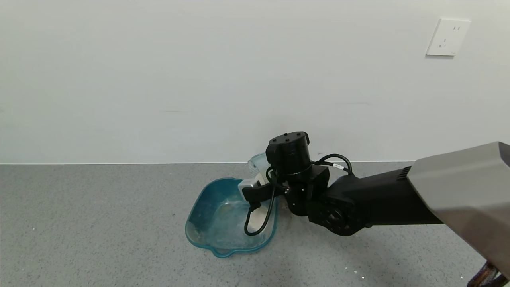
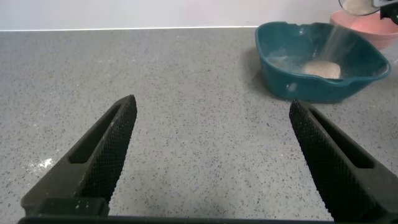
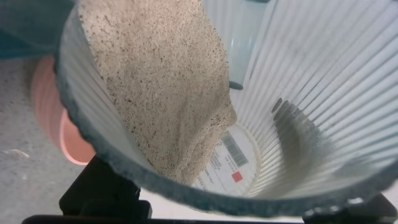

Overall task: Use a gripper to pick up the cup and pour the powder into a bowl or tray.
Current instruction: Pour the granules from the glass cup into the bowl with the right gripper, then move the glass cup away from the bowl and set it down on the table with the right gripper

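My right gripper point(image 1: 255, 177) is shut on the ribbed pale blue-green cup point(image 1: 258, 161) and holds it tipped over the far right corner of the teal tray point(image 1: 207, 201). In the right wrist view I look into the cup point(image 3: 311, 93); beige powder point(image 3: 155, 81) lies along its lower side and reaches the rim. In the left wrist view a thin stream of powder point(image 2: 339, 40) falls onto a small heap point(image 2: 321, 68) inside the tray point(image 2: 292, 84). My left gripper point(image 2: 211, 102) is open and empty, raised high over the grey surface, well away from the tray.
A round pink bowl point(image 2: 376, 28) stands to the right of the tray; it also shows in the right wrist view point(image 3: 46, 106). The white wall runs close behind them, with a socket point(image 1: 448, 36) high on the right. Speckled grey surface point(image 1: 99, 223) spreads to the left.
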You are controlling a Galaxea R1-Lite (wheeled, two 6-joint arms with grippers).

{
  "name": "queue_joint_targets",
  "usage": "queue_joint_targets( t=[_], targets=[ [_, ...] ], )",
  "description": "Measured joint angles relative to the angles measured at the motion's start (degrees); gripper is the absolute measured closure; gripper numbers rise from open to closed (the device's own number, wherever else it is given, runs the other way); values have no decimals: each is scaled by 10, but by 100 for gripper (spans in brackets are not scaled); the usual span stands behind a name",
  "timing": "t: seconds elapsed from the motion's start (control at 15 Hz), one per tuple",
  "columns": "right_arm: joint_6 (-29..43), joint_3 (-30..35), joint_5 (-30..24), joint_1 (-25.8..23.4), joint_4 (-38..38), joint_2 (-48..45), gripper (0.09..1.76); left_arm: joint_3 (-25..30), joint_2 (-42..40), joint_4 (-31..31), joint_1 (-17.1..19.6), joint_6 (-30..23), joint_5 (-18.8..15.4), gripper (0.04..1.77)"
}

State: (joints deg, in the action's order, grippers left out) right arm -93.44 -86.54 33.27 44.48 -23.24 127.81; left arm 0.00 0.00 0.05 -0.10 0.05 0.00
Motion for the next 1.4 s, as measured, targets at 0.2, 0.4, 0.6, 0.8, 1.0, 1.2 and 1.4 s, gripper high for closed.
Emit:
queue_joint_targets(
  t=[0.2,0.4,0.6,0.8,1.0,1.2,1.4],
  targets=[
    [75,25,0,5,0,-10,50,0,0,0,0,0,0,5],
    [167,50,0,9,1,-24,50,0,0,0,0,0,0,5],
    [251,72,0,18,1,-40,50,0,0,0,0,0,0,5],
    [315,77,1,21,-5,-58,50,0,0,0,1,0,0,5],
    [383,80,4,17,-5,-80,50,0,0,0,1,0,0,5],
    [464,98,6,6,-4,-101,50,0,0,0,1,0,0,5],
    [565,113,6,-4,12,-128,50,0,0,0,1,0,0,5]
  ],
)
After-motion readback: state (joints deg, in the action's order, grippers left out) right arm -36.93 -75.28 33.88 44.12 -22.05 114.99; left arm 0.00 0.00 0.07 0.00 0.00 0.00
